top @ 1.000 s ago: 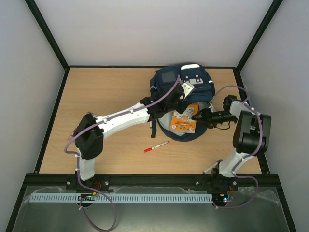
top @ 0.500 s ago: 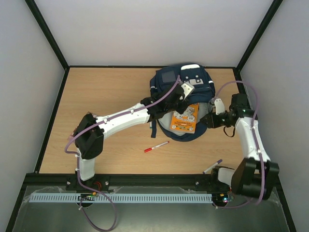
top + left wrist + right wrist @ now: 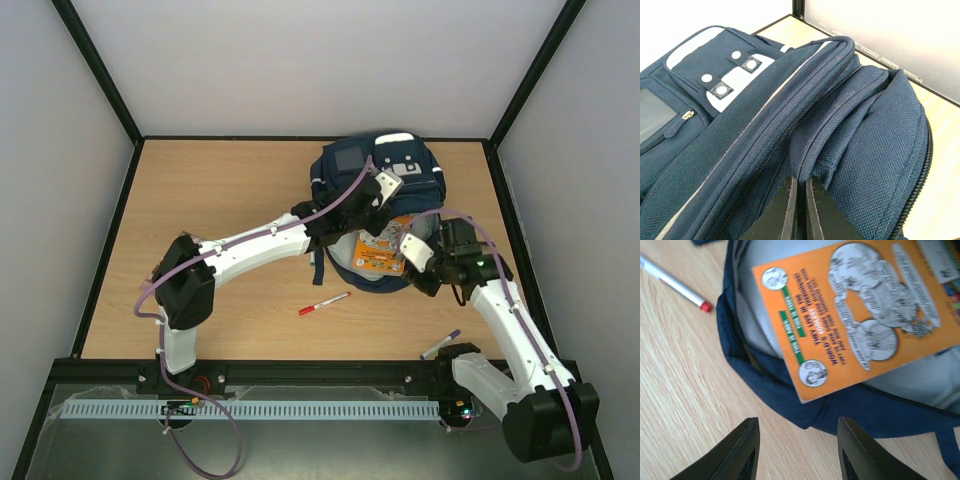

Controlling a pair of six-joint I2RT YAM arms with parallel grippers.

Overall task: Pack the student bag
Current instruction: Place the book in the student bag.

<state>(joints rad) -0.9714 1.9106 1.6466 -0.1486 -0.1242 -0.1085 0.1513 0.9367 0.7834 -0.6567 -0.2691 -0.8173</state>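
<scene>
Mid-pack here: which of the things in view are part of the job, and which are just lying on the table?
In the job: bag, gripped by the shut left end effector; orange book in its mouth; open right end effector by its rim.
Lying about: red-capped pen; second pen at the near edge. Both probably still to pack.

Red-capped white pen [image 3: 324, 303] and purple-tipped pen [image 3: 440, 344] on wooden table [image 3: 220, 200].
</scene>
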